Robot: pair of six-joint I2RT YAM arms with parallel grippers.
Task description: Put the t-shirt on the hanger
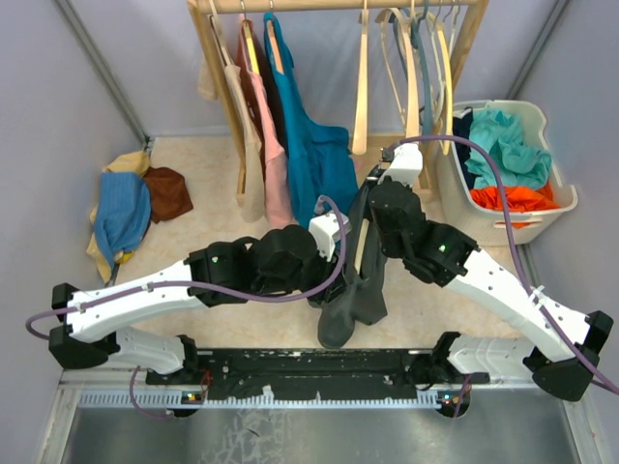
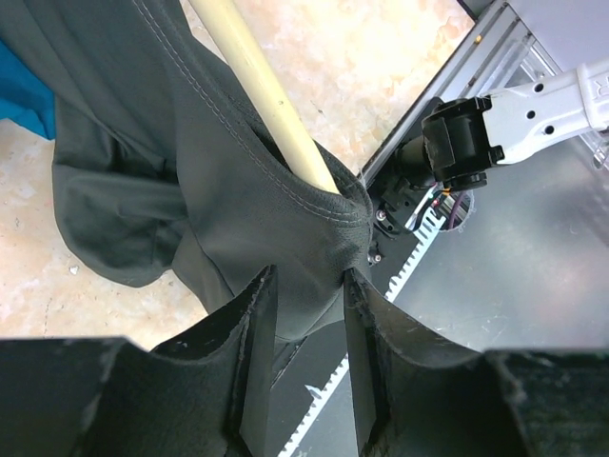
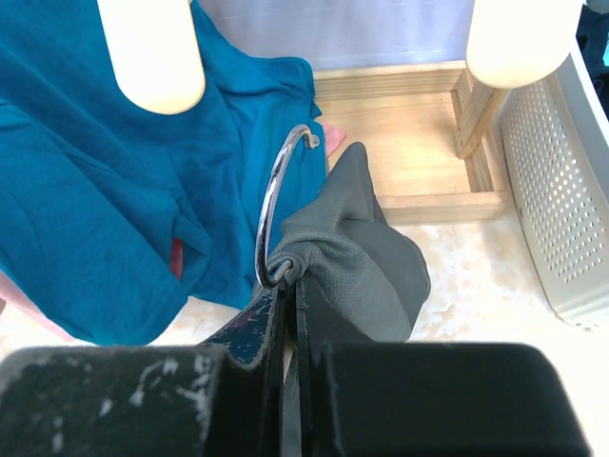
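T-shirt [image 1: 353,280] cloth, dark charcoal and soft-looking, hangs in a long limp bundle between the two arms, its lowest folds well below both tools, near the arm bases. Up close the knit is fine and matte, with a double row of stitching along one seam.

Behind the right tool stands a pale wooden clothes rack [image 1: 338,5]. On it hang a teal-blue shirt [image 3: 114,209], a pink garment [image 1: 276,164] and several bare wooden hangers [image 1: 363,87]. To the right of that tool sits a white perforated plastic basket [image 3: 561,190] stuffed with turquoise and orange fabric. Far off to the left of the left tool, a heap of blue, tan and brown clothes [image 1: 126,208] lies on the pale speckled surface [image 1: 193,184].

The hanger [image 2: 266,86] is smooth light wood, rounded in section. One of its arms slants down into a hemmed opening of the t-shirt just above the left tool [image 2: 306,286]. That tool's black fingers [image 2: 257,314] are part open at the grey cloth, with the rail and floor showing through the gap between them.

The right tool [image 3: 293,290] is pressed together on bunched grey cloth at the foot of the hanger's silver wire hook [image 3: 271,200], which curves up from its tips. I cannot tell whether the metal is also in the pinch.
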